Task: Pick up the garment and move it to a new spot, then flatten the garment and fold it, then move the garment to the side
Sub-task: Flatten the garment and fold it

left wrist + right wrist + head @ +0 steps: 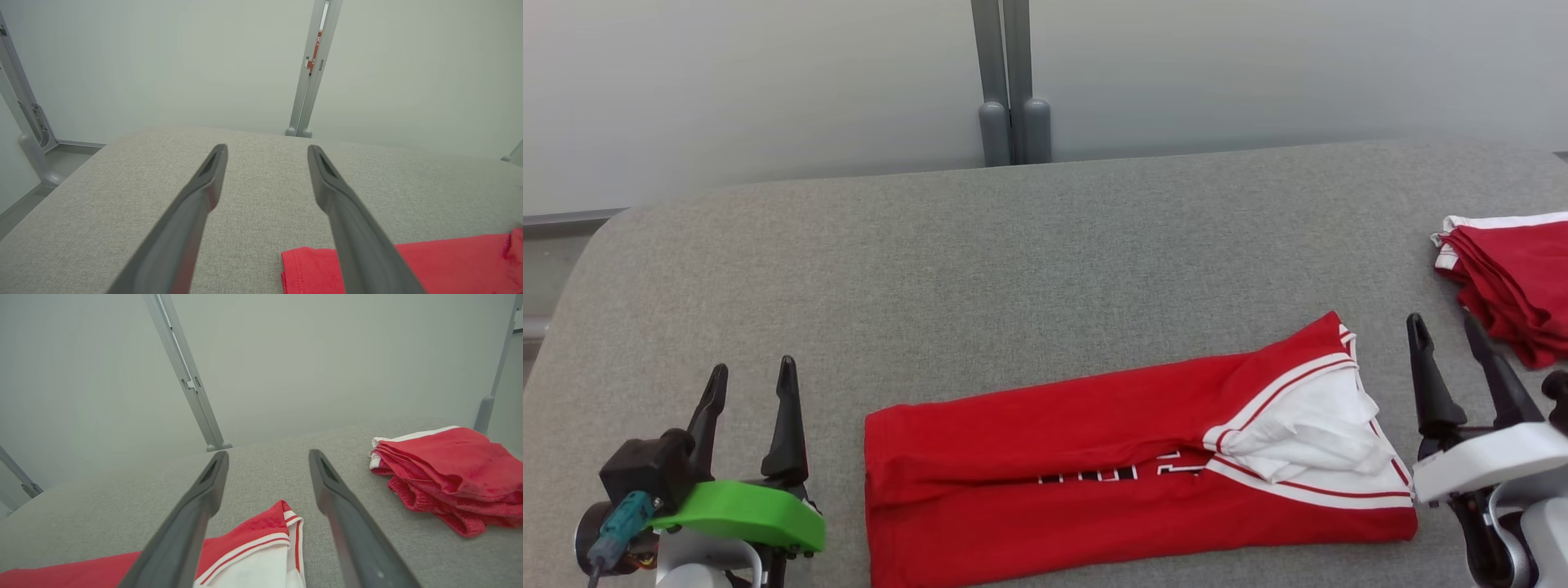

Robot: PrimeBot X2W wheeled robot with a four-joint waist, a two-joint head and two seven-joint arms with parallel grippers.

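Note:
The garment [1094,465], a red jersey with white trim, lies folded into a long strip across the near part of the grey table [1013,261], collar end to the right. My left gripper [752,380] stands open left of its hem, nothing between the fingers. My right gripper [1447,335] is open just past the collar end, also empty. In the left wrist view the red hem corner [306,269] sits under the right finger [347,216]. The right wrist view has the collar edge [282,531] low between the fingers [196,510].
A pile of folded red clothes [1515,278] with white edging sits at the table's right edge, close beyond my right gripper, and appears in the right wrist view [449,473]. A grey post [1011,82] stands behind the table against a pale wall.

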